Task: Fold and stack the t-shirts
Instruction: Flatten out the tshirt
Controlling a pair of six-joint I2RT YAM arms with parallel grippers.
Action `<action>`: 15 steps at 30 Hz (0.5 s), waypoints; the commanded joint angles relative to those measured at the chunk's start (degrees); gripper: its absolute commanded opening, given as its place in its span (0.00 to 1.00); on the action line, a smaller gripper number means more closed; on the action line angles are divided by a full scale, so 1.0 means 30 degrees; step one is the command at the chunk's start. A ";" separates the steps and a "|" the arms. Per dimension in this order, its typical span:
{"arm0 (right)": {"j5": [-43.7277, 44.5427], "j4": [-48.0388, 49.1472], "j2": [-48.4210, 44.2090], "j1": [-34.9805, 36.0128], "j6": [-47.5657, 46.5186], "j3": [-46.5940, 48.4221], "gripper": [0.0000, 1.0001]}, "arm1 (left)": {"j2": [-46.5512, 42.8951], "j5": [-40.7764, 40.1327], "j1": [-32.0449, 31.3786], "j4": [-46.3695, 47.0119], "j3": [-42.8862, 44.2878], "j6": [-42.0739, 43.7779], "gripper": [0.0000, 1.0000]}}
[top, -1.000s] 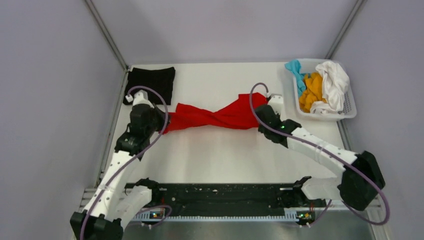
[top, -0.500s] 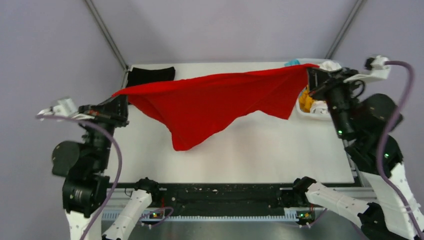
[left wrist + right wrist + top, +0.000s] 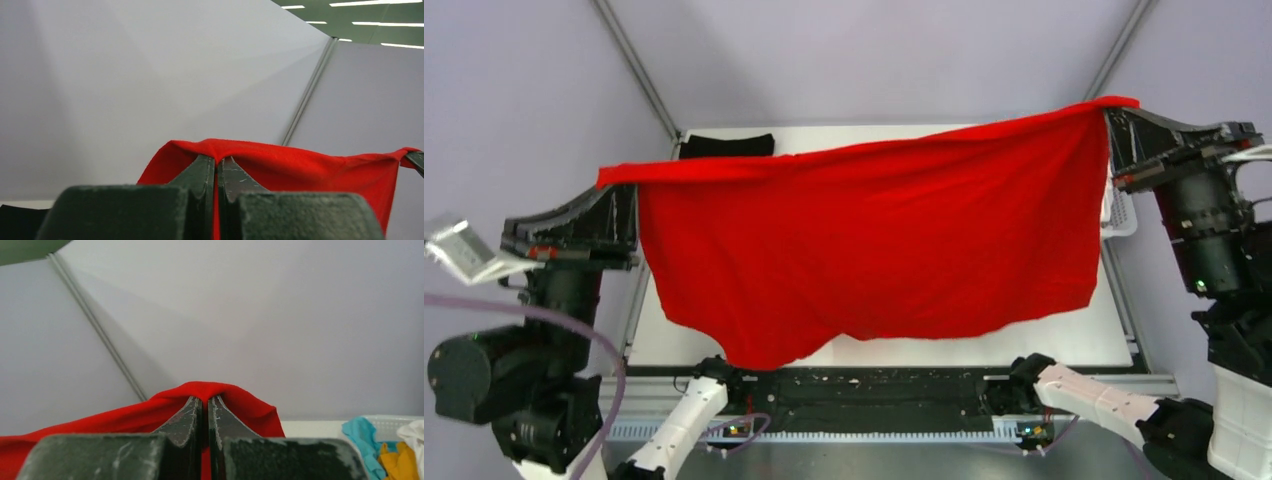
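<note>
Two arms rise high in the top view, one at each side of the frame, with their wrists turned inward. The left gripper [image 3: 624,205], at centre left, and the right gripper [image 3: 1114,135], at upper right and slightly higher, each pinch an upper corner of the red t-shirt [image 3: 874,240]. The soft, matte cloth hangs between them as a broad sheet. Its top edge is pulled taut and slopes up toward the right, and its lower edge is ragged and dips at lower left. It covers most of the white table [image 3: 1069,335]. A folded black t-shirt [image 3: 727,146] lies flat at the table's upper left corner. A sliver of the white slotted basket [image 3: 1121,218] shows at the right, behind the cloth.

In the left wrist view, the left gripper [image 3: 216,162] has its dark, scuffed fingers pressed together on a fold of the red t-shirt [image 3: 310,165], which stretches away to the right edge of the frame.

In the right wrist view, the right gripper [image 3: 205,402] likewise clamps a bunched peak of the red t-shirt [image 3: 100,425], which trails off to the lower left. At lower right the basket [image 3: 395,421] holds a crumpled teal t-shirt [image 3: 360,437], an orange t-shirt [image 3: 395,460] and a white t-shirt [image 3: 414,432].
</note>
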 commanded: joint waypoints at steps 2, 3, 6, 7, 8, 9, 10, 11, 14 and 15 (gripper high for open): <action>0.5359 0.0768 0.2695 0.0079 -0.2101 -0.0103 0.00 | 0.4387 -0.2452 -0.0018 0.1256 0.1168 0.1263 0.00; 0.6710 0.1159 0.3210 0.0071 -0.2450 -0.0385 0.00 | 0.5529 -0.2963 -0.0032 0.1313 0.1542 0.1472 0.00; 1.0203 0.3246 0.4686 -0.0025 -0.3767 -0.2540 0.00 | 0.9384 -0.4985 -0.0018 0.1310 0.2851 0.2078 0.00; 1.0421 0.3996 0.5114 -0.0423 -0.4270 -0.3366 0.00 | 1.0658 -0.5557 -0.0018 0.1368 0.3068 0.2303 0.00; 0.9892 0.4291 0.5504 -0.1129 -0.3798 -0.4180 0.00 | 1.2136 -0.6075 0.0004 0.1378 0.3208 0.2422 0.00; 0.8764 0.4302 0.5941 -0.2279 -0.2663 -0.4857 0.00 | 1.3591 -0.6367 0.0124 0.1446 0.3226 0.2492 0.00; 0.6750 0.4201 0.6370 -0.3631 -0.1528 -0.5648 0.00 | 1.4905 -0.6298 0.0300 0.1652 0.3089 0.2534 0.00; 0.4998 0.4401 0.6914 -0.4855 -0.0636 -0.6578 0.00 | 1.6278 -0.6117 0.0436 0.1985 0.2859 0.2543 0.00; 0.2183 0.7424 0.9144 -0.6947 0.0386 -0.9649 0.00 | 2.0897 -0.4843 0.0718 0.2743 0.2562 0.2314 0.03; 0.1582 0.8037 0.9728 -0.7102 0.0457 -1.0268 0.00 | 2.2249 -0.4357 0.0781 0.2880 0.2731 0.2160 0.04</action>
